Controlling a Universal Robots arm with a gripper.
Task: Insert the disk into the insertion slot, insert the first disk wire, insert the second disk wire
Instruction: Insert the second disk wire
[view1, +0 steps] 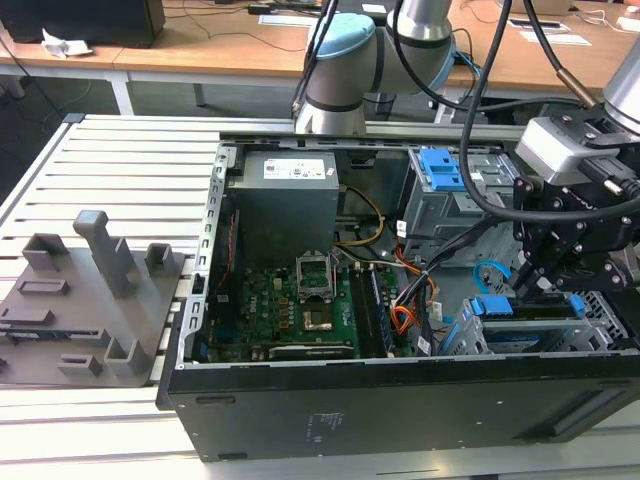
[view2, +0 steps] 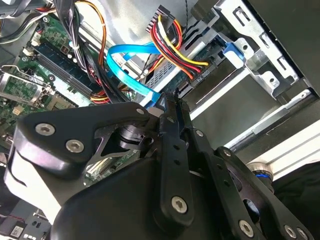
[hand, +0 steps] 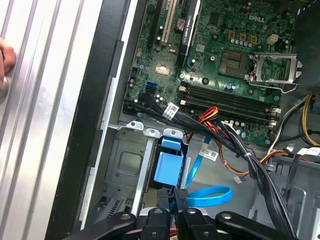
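The disk (view1: 505, 308), in its blue carrier, sits inside the insertion slot (view1: 608, 318), a grey perforated cage at the case's corner on the exterior view's right. My gripper (view1: 538, 278) hovers just above its end. In the second wrist view the fingers (view2: 172, 107) are pressed together at the plug end of a flat blue wire (view2: 125, 52), next to the disk's blue carrier (view2: 234, 50). A bundle of red, yellow and black wires (view2: 172, 47) ends in a black plug at the disk's edge. In the first wrist view the gripper (hand: 175, 194) is beside the carrier (hand: 167, 167).
The open computer case holds a green motherboard (view1: 300, 300), a grey power supply (view1: 285, 195) and a taller cage with a blue latch (view1: 440, 168). Loose cable bundles (hand: 240, 145) run close to the gripper. A grey fixture block (view1: 90, 290) stands on the slatted table. A hand (hand: 2, 57) rests on the slats.
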